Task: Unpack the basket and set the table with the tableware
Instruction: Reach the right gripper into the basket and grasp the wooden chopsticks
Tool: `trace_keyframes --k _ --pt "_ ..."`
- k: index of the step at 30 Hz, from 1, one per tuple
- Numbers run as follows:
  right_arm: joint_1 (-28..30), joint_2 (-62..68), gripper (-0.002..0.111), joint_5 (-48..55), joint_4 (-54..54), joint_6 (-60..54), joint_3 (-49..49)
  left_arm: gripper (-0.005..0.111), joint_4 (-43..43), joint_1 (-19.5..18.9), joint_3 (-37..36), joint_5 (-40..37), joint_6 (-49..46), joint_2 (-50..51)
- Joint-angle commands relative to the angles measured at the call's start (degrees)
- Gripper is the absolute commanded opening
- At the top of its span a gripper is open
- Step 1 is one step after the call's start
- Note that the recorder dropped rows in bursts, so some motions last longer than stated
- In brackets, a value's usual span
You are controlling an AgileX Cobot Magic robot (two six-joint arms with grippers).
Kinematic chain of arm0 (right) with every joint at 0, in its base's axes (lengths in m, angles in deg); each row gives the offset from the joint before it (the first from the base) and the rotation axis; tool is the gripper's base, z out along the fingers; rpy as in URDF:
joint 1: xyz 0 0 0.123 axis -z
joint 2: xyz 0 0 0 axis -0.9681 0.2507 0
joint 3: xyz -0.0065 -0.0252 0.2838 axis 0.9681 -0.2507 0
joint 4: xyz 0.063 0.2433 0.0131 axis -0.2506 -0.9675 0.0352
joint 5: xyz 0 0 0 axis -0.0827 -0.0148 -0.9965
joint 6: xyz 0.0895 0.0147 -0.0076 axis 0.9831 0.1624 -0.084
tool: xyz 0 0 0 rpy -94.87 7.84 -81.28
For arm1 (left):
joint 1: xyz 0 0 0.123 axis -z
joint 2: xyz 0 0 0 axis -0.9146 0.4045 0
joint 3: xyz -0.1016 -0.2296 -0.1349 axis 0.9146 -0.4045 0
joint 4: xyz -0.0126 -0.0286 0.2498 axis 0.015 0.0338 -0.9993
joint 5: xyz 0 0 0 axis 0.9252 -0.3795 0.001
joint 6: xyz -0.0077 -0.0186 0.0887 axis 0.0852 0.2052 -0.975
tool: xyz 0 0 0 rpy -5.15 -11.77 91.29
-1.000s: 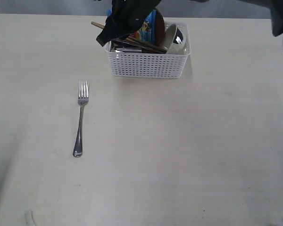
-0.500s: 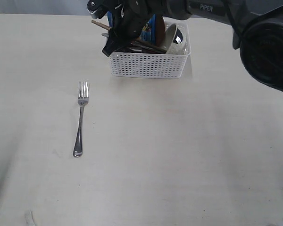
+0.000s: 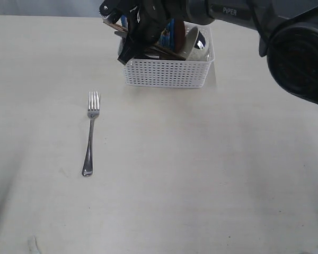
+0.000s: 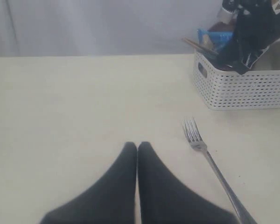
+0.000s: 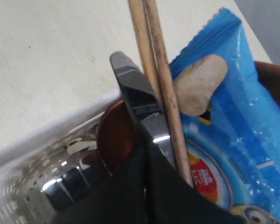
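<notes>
The white basket [image 3: 167, 74] stands at the back of the table [image 3: 201, 169]. My right gripper [image 3: 127, 54] is inside its left end, shut on the steel knife [image 5: 136, 91], whose end sticks out past the fingertips. The wooden chopsticks [image 5: 151, 56] lie right against the knife and poke over the basket rim [image 5: 60, 130]. Behind the fingers are the red-brown spoon [image 5: 114, 135] and a shiny steel cup [image 5: 51, 186]. The off-white bowl [image 3: 193, 42] leans in the basket's right end. The fork [image 3: 90, 132] lies on the table. My left gripper [image 4: 137, 145] hovers shut and empty beside the fork [image 4: 210, 158].
A blue chips packet [image 5: 233, 116] stands in the basket against the chopsticks, with the brown plate [image 5: 275, 79] behind it. The right arm [image 3: 286, 32] reaches in from the upper right above the table.
The right gripper has shifted a little to the right, further into the basket's left end, and the chopsticks have shifted with it. The fork has not moved.
</notes>
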Motion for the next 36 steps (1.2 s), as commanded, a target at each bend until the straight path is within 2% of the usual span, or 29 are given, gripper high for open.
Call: trace_keyframes --k 1,13,15,20,22,36 --pt "0.0 -3.0 0.0 0.5 0.7 0.2 0.4 0.0 0.0 0.4 -0.2 0.1 0.1 -0.2" --pt "0.1 -4.8 0.0 4.6 0.0 0.1 0.4 0.0 0.0 0.4 -0.2 0.1 0.1 -0.2" --pt "0.1 -4.5 0.007 5.1 0.0 0.1 0.4 0.0 0.0 0.4 -0.2 0.1 0.1 -0.2" --pt "0.1 -3.0 0.04 5.6 0.0 0.4 0.4 0.0 0.0 0.4 -0.2 0.1 0.1 -0.2" --pt "0.1 -2.4 0.046 5.0 0.2 0.7 0.4 0.0 0.0 0.4 -0.2 0.1 0.1 -0.2" --pt "0.1 2.1 0.043 -1.8 5.3 5.8 0.4 0.0 0.0 0.4 -0.2 0.1 0.1 -0.2"
